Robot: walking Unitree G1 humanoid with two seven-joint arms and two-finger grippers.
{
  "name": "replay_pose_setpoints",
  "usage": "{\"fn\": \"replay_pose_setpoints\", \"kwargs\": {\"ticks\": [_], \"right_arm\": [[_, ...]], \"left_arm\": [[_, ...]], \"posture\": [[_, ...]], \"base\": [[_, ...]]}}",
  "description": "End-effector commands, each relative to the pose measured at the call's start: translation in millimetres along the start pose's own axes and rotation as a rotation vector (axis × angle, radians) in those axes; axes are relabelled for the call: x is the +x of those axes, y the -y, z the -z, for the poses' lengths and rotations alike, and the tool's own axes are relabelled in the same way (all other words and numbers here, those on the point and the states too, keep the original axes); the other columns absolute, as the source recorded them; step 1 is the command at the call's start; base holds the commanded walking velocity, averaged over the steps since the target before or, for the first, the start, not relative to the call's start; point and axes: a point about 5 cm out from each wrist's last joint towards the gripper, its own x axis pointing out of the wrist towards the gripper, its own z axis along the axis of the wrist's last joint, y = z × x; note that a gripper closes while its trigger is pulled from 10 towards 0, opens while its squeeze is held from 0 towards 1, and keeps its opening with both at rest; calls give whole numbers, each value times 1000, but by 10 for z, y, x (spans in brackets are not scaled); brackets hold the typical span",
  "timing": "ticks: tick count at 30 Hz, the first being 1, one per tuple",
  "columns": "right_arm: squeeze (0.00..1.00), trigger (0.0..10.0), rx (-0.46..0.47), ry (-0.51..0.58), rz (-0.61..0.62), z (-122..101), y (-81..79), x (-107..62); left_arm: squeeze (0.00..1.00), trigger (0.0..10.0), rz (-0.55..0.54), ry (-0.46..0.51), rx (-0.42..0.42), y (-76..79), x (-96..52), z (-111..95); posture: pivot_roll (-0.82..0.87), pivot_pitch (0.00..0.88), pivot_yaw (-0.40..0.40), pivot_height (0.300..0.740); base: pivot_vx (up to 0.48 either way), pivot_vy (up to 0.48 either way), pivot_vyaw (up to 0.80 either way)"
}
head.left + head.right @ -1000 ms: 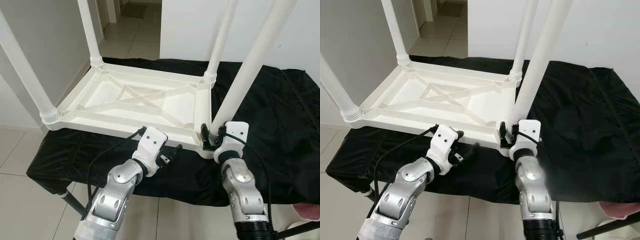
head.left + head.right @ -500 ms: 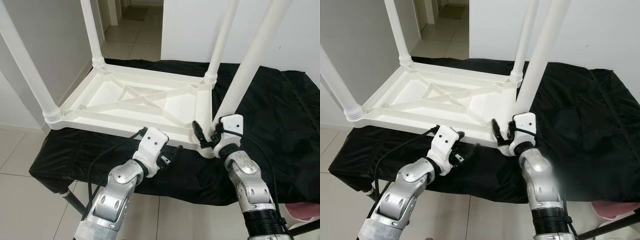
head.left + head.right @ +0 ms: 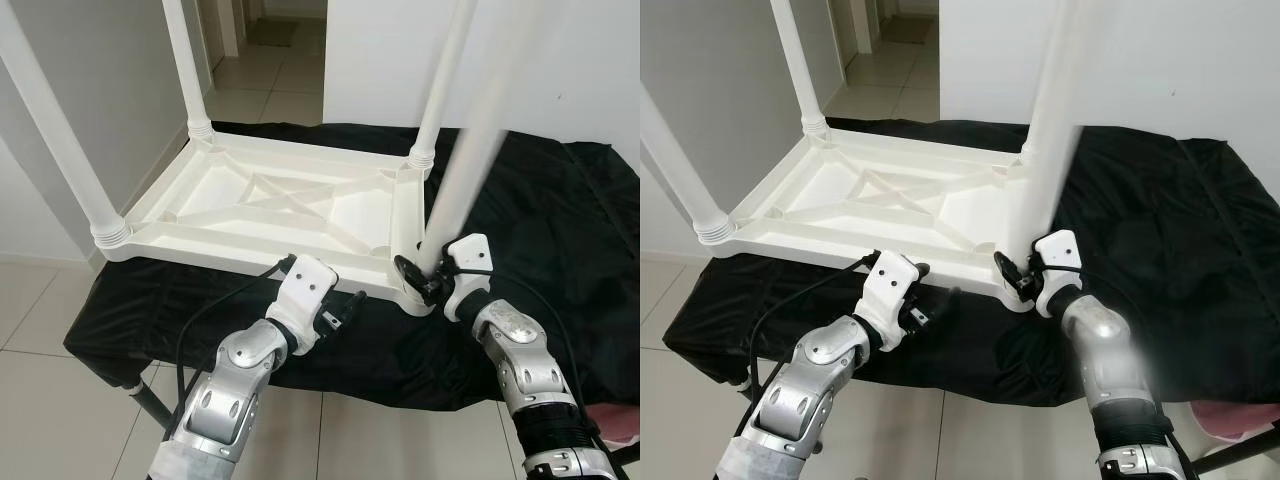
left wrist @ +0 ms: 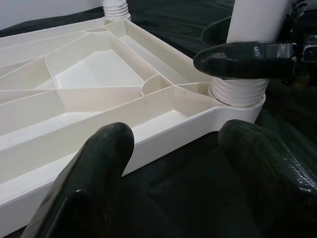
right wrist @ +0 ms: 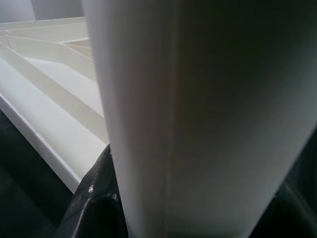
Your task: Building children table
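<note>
The white children's table (image 3: 290,205) lies upside down on a black-draped tabletop (image 3: 560,230), legs pointing up. The right gripper (image 3: 428,275) has its fingers pinching the near-right leg (image 3: 470,170) just above its threaded base — the left gripper (image 3: 350,305), fingers spread, hovers beside the table's near edge.

I count one white tabletop (image 3: 270,205), lying upside down on one black cloth (image 3: 560,230). Four white legs (image 3: 60,150) rise from it, one at each corner. Two grippers of mine are here: my left gripper (image 3: 335,315) and my right gripper (image 3: 425,280), each with two black fingers (image 4: 104,163).
</note>
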Motion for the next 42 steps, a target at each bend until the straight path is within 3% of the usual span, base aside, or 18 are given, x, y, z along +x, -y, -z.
{"fn": "replay_pose_setpoints", "kwargs": {"ticks": [1, 8, 9, 14, 18, 31, 37, 40, 42], "right_arm": [[0, 0, 6, -20, -8, 40, -8, 5], [0, 157, 15, -30, -12, 72, -16, -10], [0, 10000, 38, -36, 13, 82, -46, -26], [0, 10000, 110, -48, 46, 131, -100, -53], [0, 10000, 169, -61, 66, 168, -46, -47], [0, 10000, 156, -84, 97, 190, -43, -25], [0, 10000, 187, -115, 165, 242, -78, -44], [0, 10000, 201, -137, 287, 273, -105, -53], [0, 10000, 207, -141, 306, 277, -113, -55]], "left_arm": [[0, 10000, -43, -17, 4, -19, -10, 39], [0, 10000, -43, -19, 4, -17, -15, 42], [0, 10000, -46, -21, 0, -19, -21, 49], [0, 10000, -48, -22, -7, -25, -22, 49], [0, 10000, -46, -23, -5, -37, -17, 41], [0, 10000, -49, -23, -1, -57, -16, 33], [0, 10000, -54, -25, -5, -52, -31, 41], [0, 10000, -54, -24, -3, -49, -33, 38], [0, 10000, -53, -24, -3, -50, -34, 38]], "posture": [[-7, 4, 25, 740], [-7, 6, 25, 740], [-13, 16, 29, 740], [-20, 33, 38, 740], [-24, 38, 43, 740], [-19, 47, 47, 740], [-14, 46, 40, 740], [-12, 41, 38, 740], [-12, 41, 38, 740]], "base": [[0, 0, 0], [0, 0, 0], [0, 0, 0], [0, 0, 0], [0, 0, 0], [0, 0, 0], [0, 0, 0], [0, 0, 0], [0, 0, 0]]}}
